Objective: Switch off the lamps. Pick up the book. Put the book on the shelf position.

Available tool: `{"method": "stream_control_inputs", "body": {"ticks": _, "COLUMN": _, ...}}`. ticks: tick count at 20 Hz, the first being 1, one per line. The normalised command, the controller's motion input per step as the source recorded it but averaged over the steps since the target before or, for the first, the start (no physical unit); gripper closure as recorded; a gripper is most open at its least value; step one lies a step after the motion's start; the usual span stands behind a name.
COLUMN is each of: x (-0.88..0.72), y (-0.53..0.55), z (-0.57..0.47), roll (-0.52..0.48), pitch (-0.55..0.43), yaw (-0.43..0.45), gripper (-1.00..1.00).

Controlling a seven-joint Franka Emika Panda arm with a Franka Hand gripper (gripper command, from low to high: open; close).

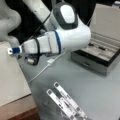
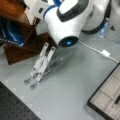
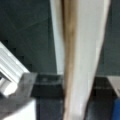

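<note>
Large flat white notebook (image 1: 12, 75): lies on dark reddish-brown wooden block (image 1: 21, 110), a front view's left. Hand (image 1: 12, 51): clamped on its edge, we judge. Step: placing; release wants it seated flat.

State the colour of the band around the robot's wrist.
Blue: the band rings the white arm, clearest in a front view.

arm (image 1: 67, 32): glossy white rounded shells | dark grey joint caps | blue ring (image 1: 58, 41) at wrist | black cable (image 1: 37, 47) looped round it | glowing blue light (image 2: 68, 42) on one joint
</note>
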Motion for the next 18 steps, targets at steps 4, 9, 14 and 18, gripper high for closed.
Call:
{"method": "stream_control_inputs", "body": {"ticks": 4, "x": -0.1, "y": -0.04, "z": 0.03, "roll": -0.151, "pitch": -0.074, "yaw": 0.223, "gripper": -1.0}}
{"method": "stream_control_inputs", "body": {"ticks": 9, "x": -0.05, "y": -0.02, "z": 0.03, "roll": -0.096, "pitch": -0.112, "yaw": 0.198, "gripper": -1.0}}
{"method": "stream_control_inputs", "body": {"ticks": 14, "x": 0.0, "y": 0.02, "z": 0.04, "roll": -0.073, "pitch": -0.108, "yaw": 0.181, "gripper": -1.0}}
{"method": "stream_control_inputs", "body": {"ticks": 18, "x": 0.02, "y": 0.04, "z": 0.06, "roll": -0.076, "pitch": -0.089, "yaw": 0.157, "gripper": -1.0}}
